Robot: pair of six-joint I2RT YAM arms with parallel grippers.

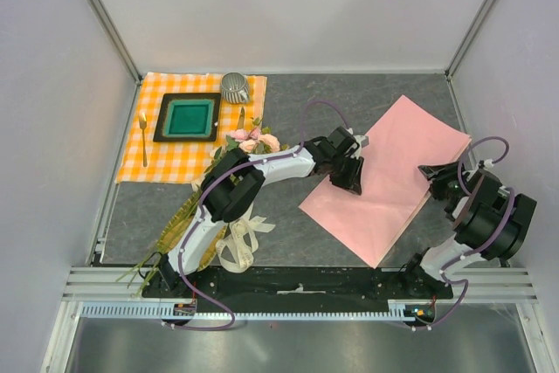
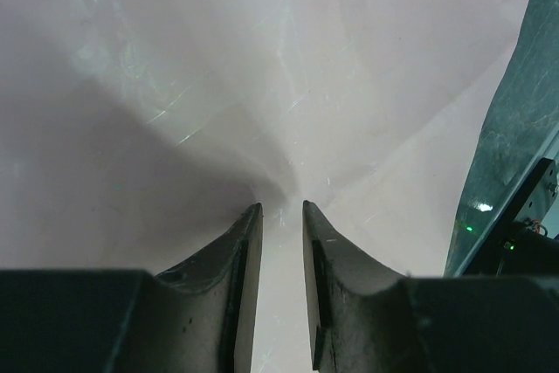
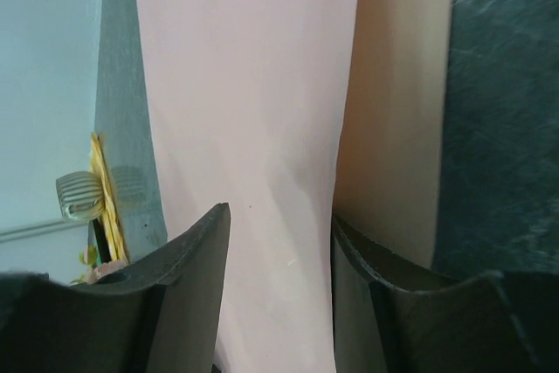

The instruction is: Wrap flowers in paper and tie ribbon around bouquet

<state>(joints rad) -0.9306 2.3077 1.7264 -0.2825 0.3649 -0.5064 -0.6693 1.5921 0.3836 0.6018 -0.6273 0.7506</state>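
The left gripper [image 1: 350, 181] pinches the puckered left edge of the pink paper [image 1: 397, 159] near the middle of the table [image 1: 288, 238], while the right gripper [image 1: 434, 173] gapes half-open over its right edge.

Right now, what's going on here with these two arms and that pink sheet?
Both arms are working on the paper, which lies on the table right of centre. The left gripper pinches a pucker of it near the left edge. The right gripper sits at the right edge with its jaws apart, the sheet showing between them. The flowers lie off the paper beside the checked cloth, and the ribbon lies loose near the left arm's base. Nothing is wrapped yet.
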